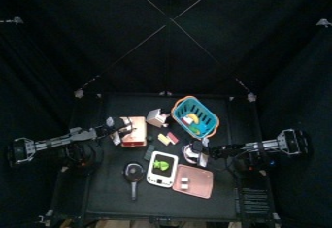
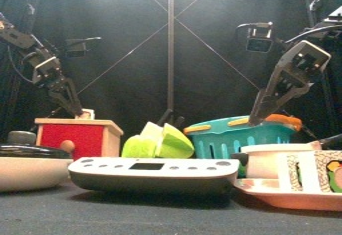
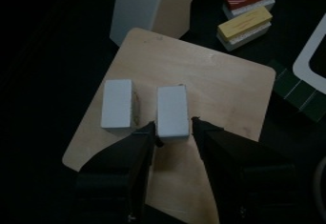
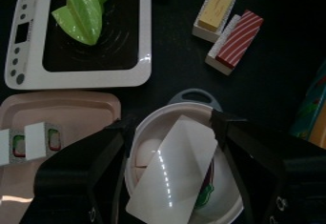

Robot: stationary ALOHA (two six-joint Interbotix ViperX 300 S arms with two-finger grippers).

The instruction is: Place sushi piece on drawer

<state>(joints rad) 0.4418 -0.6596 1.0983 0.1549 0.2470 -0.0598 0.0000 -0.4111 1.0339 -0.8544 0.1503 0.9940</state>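
Note:
The drawer [image 1: 134, 135] is a small tan wooden cabinet at the table's left; the front view shows its red face [image 2: 74, 139]. In the left wrist view two white sushi pieces lie side by side on its tan top [image 3: 219, 85]. My left gripper [image 3: 173, 135] is over the top, its jaws open around one white sushi piece [image 3: 173, 109]. The other white piece [image 3: 117, 104] lies free beside it. My right gripper [image 4: 173, 130] is open and empty above a white bowl [image 4: 192, 194] at the table's right.
A yellow sushi piece [image 4: 218, 8] and a red one [image 4: 235, 41] lie mid-table. A teal basket [image 1: 196, 115] stands at the back. A white scale [image 4: 38, 37] bears a green vegetable [image 4: 83, 9]. A pink tray [image 4: 76, 109] and a black pan [image 1: 134, 172] sit in front.

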